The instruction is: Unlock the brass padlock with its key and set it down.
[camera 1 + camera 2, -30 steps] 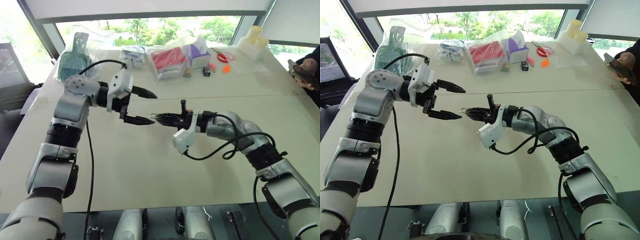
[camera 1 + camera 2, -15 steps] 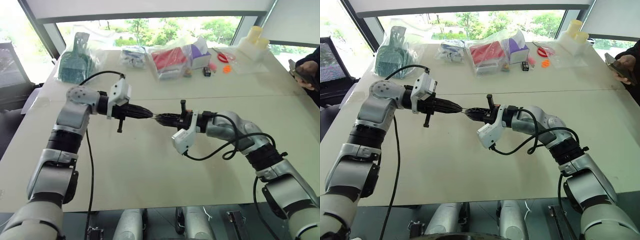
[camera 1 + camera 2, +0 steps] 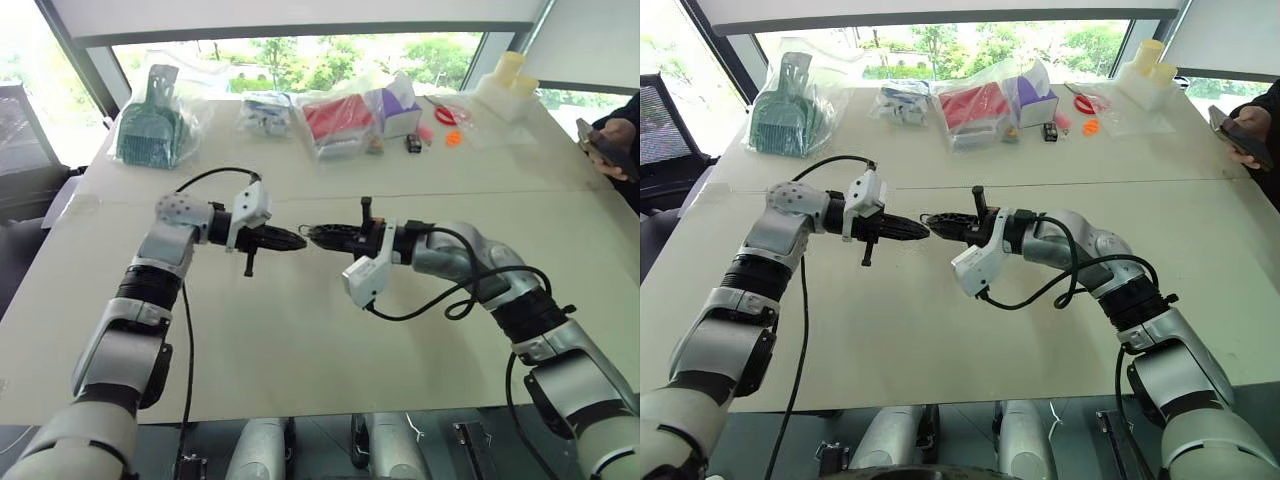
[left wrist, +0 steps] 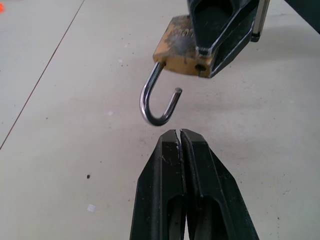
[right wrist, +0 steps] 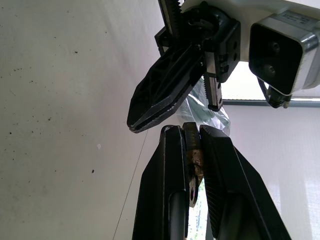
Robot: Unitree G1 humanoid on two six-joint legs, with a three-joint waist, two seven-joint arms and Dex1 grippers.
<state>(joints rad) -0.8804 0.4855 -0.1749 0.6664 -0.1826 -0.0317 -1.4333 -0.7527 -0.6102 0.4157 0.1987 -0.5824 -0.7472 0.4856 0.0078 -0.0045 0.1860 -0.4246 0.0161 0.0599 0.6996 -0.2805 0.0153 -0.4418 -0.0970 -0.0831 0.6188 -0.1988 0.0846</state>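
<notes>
My right gripper [image 3: 313, 233] is shut on the brass padlock [image 4: 182, 50] and holds it in the air above the middle of the table [image 3: 300, 340]. The silvery shackle [image 4: 150, 107] hangs open, one end free of the body. The padlock [image 5: 192, 150] sits as a thin brass edge between the right fingers. My left gripper [image 4: 179, 132] is shut with nothing in it. Its tips stand just short of the shackle's curve, facing the right gripper tip to tip, with a small gap. The key is hidden.
Along the table's far edge lie a green dustpan in a bag [image 3: 150, 125], a bag with red things [image 3: 335, 118], a purple box [image 3: 395, 100] and white containers [image 3: 505, 90]. A person's hand with a phone [image 3: 605, 140] is at the far right.
My left gripper went from wide open to shut, sank a little and moved in towards the padlock. The right arm and the padlock stayed where they were.
</notes>
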